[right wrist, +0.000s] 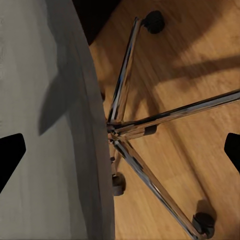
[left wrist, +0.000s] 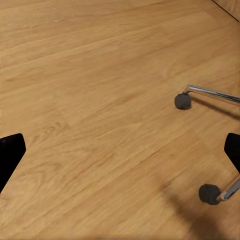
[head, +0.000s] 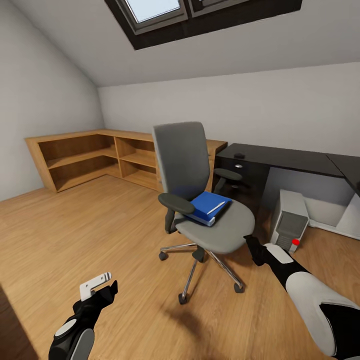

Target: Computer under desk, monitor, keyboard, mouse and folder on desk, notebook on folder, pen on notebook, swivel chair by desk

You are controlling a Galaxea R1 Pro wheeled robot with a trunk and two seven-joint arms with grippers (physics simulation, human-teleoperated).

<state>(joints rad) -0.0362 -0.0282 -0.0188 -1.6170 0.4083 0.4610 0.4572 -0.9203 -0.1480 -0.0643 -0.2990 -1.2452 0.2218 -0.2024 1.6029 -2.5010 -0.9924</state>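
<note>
The grey swivel chair stands mid-room on its metal star base, in front of the black desk. A blue folder lies on its seat with a pale pen on top. The grey computer sits on the floor under the desk. A small dark object, perhaps the mouse, rests on the desk's left end. Monitor, keyboard and notebook are out of view. My right gripper hangs open at the seat's front right edge. My left gripper is open over bare floor, left of the chair's castors.
Light wooden low cabinets run along the far-left corner. A dark drawer unit fills the desk's left end behind the chair. Open wooden floor spreads to the chair's left. A skylight sits in the sloped ceiling.
</note>
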